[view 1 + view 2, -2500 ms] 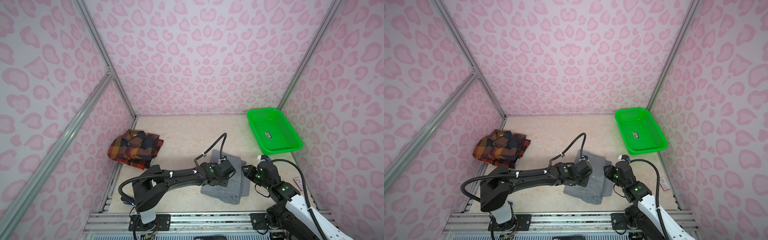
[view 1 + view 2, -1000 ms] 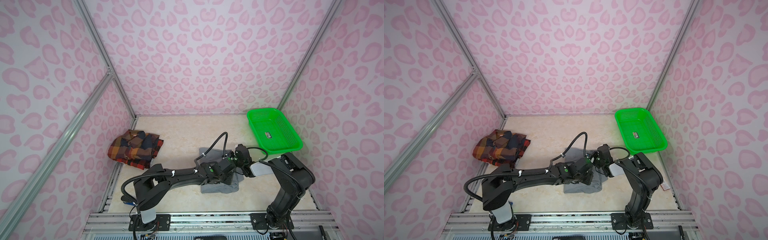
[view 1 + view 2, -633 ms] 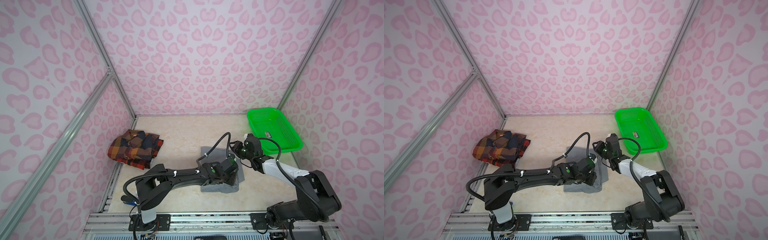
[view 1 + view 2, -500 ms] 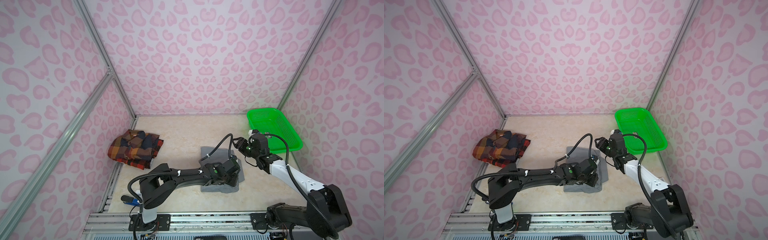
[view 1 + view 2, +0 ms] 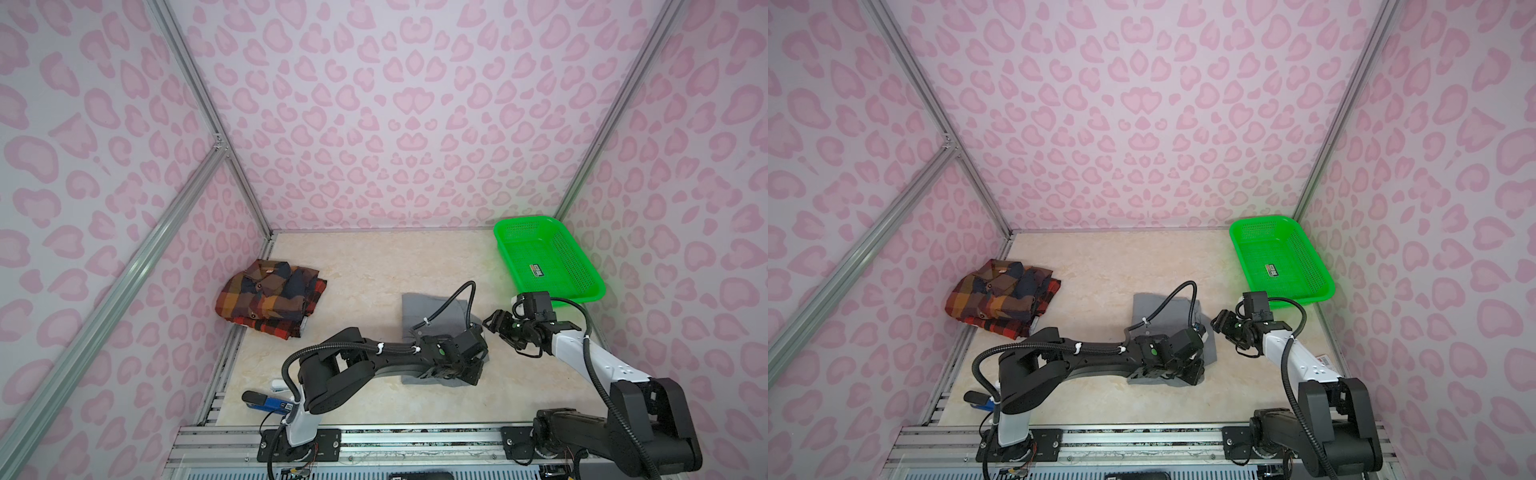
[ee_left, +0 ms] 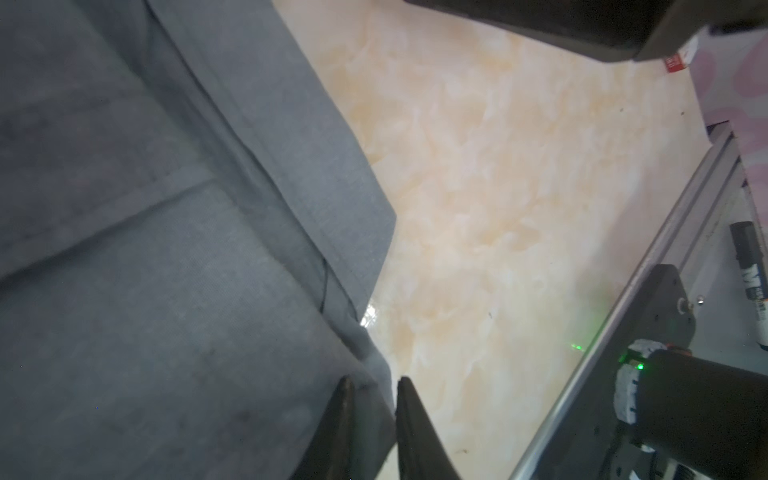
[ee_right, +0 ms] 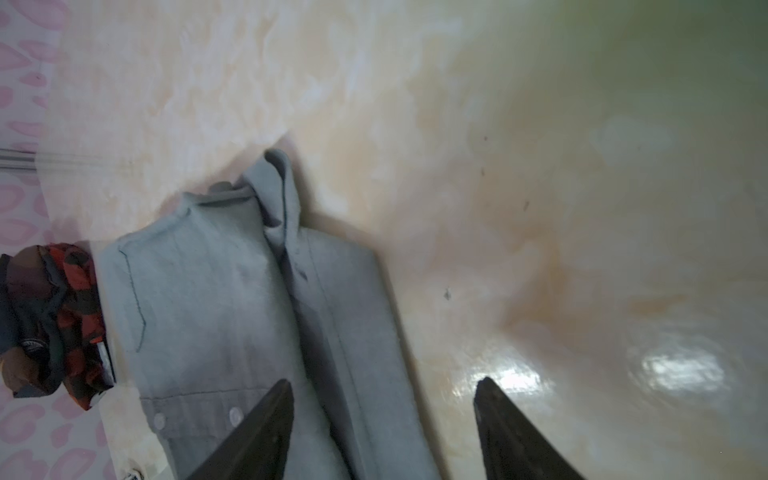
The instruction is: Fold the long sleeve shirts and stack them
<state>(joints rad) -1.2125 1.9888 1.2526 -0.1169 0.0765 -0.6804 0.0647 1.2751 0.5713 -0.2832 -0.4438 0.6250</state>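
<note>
Left wrist view: left gripper [image 6: 374, 390] fingers nearly together, pinching hem of plain gray folded button-up shirt [image 6: 166, 291] at its near right corner. In both top views gray shirt [image 5: 428, 309] lies flat mid cream marbled tabletop [image 5: 374, 266], left arm across its near half. Right gripper [image 5: 496, 324] just right of gray shirt, fingers spread wide, empty. Folded plaid orange-red-navy shirt [image 5: 270, 297] well left of gray shirt. Green plastic mesh basket [image 5: 544, 249] beyond gray shirt, far right.
</note>
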